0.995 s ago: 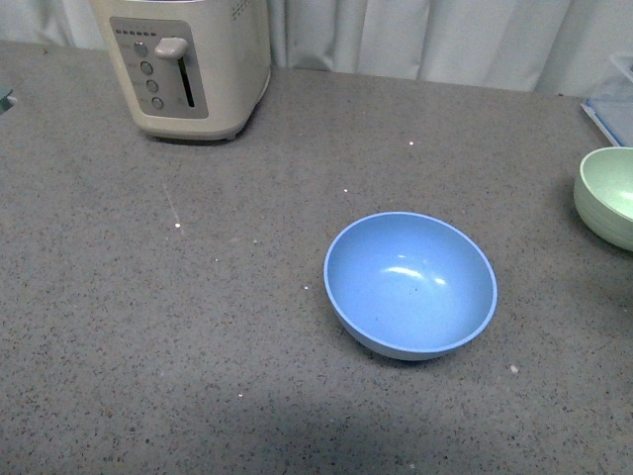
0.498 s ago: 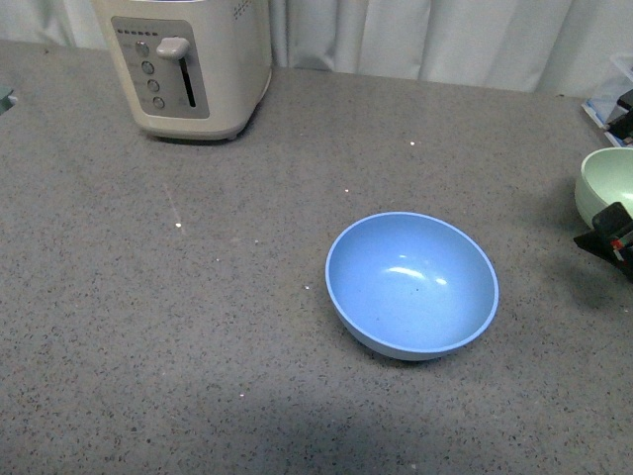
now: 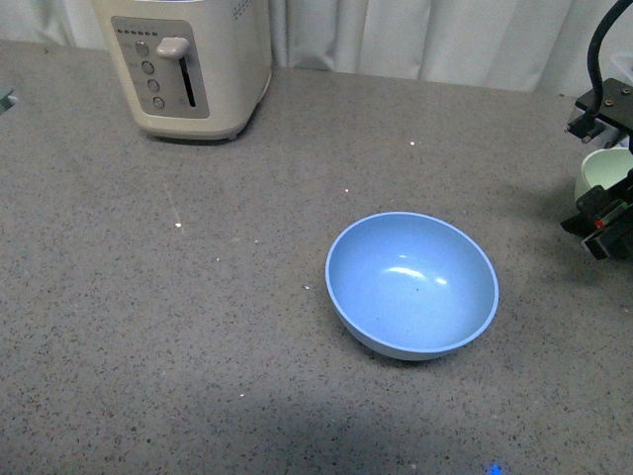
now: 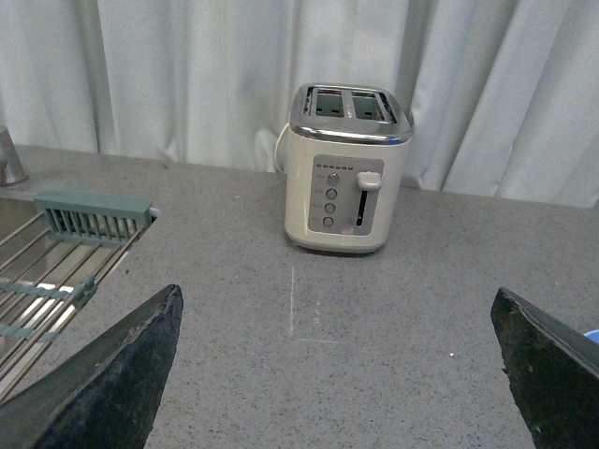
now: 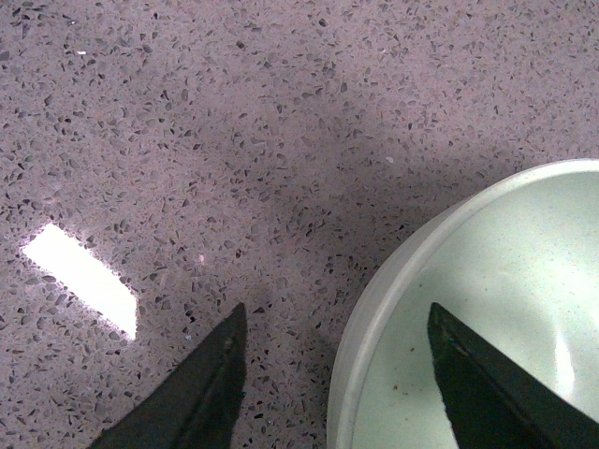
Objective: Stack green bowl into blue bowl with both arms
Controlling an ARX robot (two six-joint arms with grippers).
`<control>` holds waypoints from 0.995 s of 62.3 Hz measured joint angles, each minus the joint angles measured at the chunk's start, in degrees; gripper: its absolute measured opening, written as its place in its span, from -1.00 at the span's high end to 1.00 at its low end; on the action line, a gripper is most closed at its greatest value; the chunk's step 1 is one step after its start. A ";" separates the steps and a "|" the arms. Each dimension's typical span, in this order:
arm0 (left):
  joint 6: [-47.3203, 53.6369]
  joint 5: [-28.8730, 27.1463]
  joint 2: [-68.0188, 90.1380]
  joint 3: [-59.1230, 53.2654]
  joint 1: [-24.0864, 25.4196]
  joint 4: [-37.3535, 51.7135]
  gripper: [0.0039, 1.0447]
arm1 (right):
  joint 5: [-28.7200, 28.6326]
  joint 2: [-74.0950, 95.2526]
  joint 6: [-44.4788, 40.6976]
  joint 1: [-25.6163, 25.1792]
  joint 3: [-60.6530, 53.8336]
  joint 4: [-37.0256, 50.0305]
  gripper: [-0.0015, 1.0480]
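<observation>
The blue bowl [image 3: 411, 284] stands upright and empty in the middle of the counter. Only part of the pale green bowl [image 3: 607, 170] shows at the right edge of the front view. My right gripper [image 3: 600, 190] hangs over it, open. In the right wrist view the gripper [image 5: 335, 313] straddles the green bowl's [image 5: 487, 318] rim, one finger outside over the counter, the other above the bowl's inside, touching nothing. My left gripper [image 4: 337, 293] is open and empty above bare counter, out of the front view. A sliver of the blue bowl [image 4: 591, 335] shows beside it.
A cream toaster [image 3: 188, 64] stands at the back left, also in the left wrist view [image 4: 346, 173]. A sink with a wire rack [image 4: 56, 262] lies further left. White curtains hang behind the speckled grey counter [image 3: 198, 327].
My right gripper has come into the front view from the right edge and moved in over the green bowl, covering part of it. The blue bowl has not moved.
</observation>
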 joint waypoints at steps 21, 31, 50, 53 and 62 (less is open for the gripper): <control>0.00 0.00 0.00 0.00 0.00 0.00 -0.88 | -0.28 -1.49 -1.11 0.22 -1.01 -0.81 0.94; 0.00 0.00 0.00 0.00 0.00 0.00 -0.88 | -3.67 -8.44 -3.10 2.32 -4.68 -4.46 0.96; 0.00 -0.02 0.00 0.00 0.00 0.00 -0.88 | -14.01 -29.48 -12.63 15.34 -12.46 -15.19 0.96; 0.00 -0.02 0.00 0.00 0.00 0.00 -0.88 | -15.08 -31.43 -13.77 17.77 -13.31 -16.59 0.96; 0.00 0.00 0.00 0.00 0.00 0.00 -0.88 | -14.10 -33.42 -14.97 24.46 -15.91 -16.13 0.96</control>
